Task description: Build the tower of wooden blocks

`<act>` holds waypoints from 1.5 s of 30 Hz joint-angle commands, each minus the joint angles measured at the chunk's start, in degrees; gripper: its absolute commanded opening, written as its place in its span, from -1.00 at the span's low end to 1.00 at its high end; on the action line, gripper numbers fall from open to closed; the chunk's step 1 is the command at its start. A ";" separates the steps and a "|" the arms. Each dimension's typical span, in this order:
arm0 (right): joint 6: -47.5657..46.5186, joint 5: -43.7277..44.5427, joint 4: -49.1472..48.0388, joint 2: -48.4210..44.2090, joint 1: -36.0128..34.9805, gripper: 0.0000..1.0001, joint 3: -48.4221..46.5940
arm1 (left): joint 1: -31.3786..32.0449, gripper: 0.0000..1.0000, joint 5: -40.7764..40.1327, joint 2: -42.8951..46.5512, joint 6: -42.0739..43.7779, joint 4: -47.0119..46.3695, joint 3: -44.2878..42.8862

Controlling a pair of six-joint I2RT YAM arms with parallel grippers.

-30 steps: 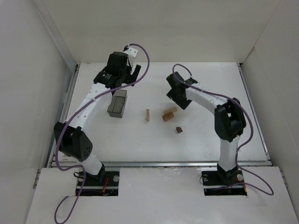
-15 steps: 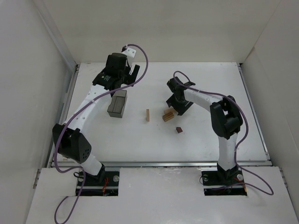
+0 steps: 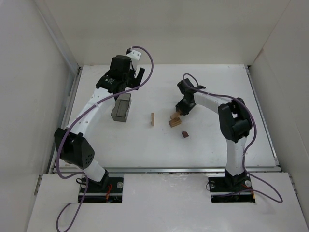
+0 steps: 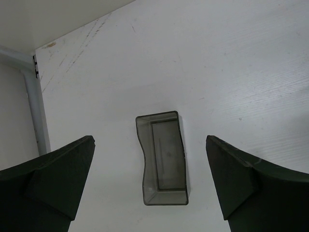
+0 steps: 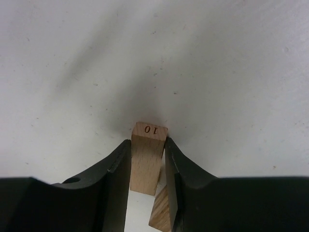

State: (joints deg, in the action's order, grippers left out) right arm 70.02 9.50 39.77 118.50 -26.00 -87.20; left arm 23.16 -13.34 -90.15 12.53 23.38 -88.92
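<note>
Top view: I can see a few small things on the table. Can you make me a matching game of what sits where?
Things:
1. grey box
2. numbered block
3. dark block
4. lone tan block

Places:
A. between the fingers of the right tool
B. below the open left tool
C. alone, between the box and the other blocks
D. lowest of all in the top view

Pairs: 1-B, 2-A, 3-D, 4-C
</note>
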 commanded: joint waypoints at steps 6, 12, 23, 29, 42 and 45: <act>-17.52 -4.14 -13.66 0.59 2.44 -0.69 5.29 | 0.13 0.93 6.04 0.59 3.98 -0.44 -3.18; -41.61 -9.39 -25.25 -2.91 2.44 -1.00 2.65 | 0.13 0.69 15.79 0.59 7.76 1.31 -6.43; -64.38 -36.45 -48.29 -23.73 2.44 -1.00 15.64 | 0.66 0.54 45.67 1.64 30.15 21.17 -13.20; -73.52 -52.90 -53.21 -29.90 2.44 -0.97 19.43 | 1.89 0.49 53.94 1.64 37.64 26.80 -13.82; -55.39 -62.15 -92.43 -40.89 2.44 -1.00 28.74 | -0.66 0.55 82.83 3.31 30.63 21.99 -9.61; -46.42 -61.01 -102.75 -41.42 2.44 -1.00 31.91 | -0.66 0.52 87.33 3.31 23.35 16.54 -9.07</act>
State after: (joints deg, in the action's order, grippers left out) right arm 11.81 -50.37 -43.57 78.19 -23.66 -57.14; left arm 22.79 62.46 -89.58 42.41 45.84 -98.50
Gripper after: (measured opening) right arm 0.354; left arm 0.765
